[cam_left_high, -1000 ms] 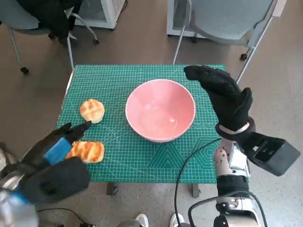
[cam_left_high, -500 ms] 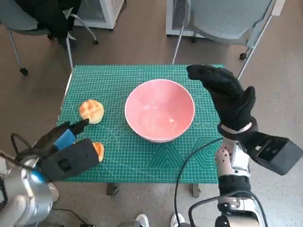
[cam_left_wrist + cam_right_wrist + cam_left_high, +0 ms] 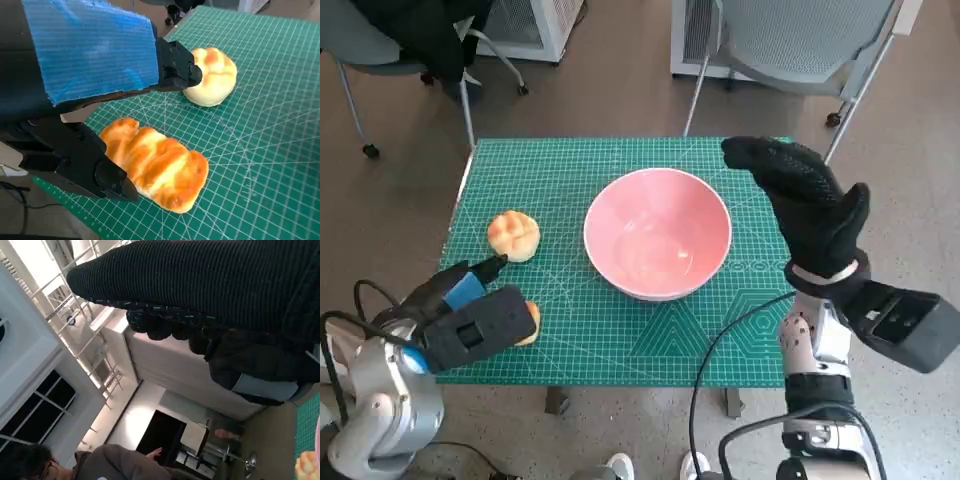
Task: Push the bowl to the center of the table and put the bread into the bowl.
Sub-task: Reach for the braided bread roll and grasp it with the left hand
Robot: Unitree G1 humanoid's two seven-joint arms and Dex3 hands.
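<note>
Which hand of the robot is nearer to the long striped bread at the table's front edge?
Left. The left hand hovers right over the long bread, its fingers on either side. The right hand is raised beyond the pink bowl, far across the table.

green cutting mat (image 3: 620, 180) – gridded, on table | grey chair (image 3: 790, 40) – behind | person (image 3: 107, 465) – dark top

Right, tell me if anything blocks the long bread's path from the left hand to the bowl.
Nothing visible does. The long bread lies under the left hand, and bare green mat runs from it to the pink bowl. The round bun sits off that line.
</note>
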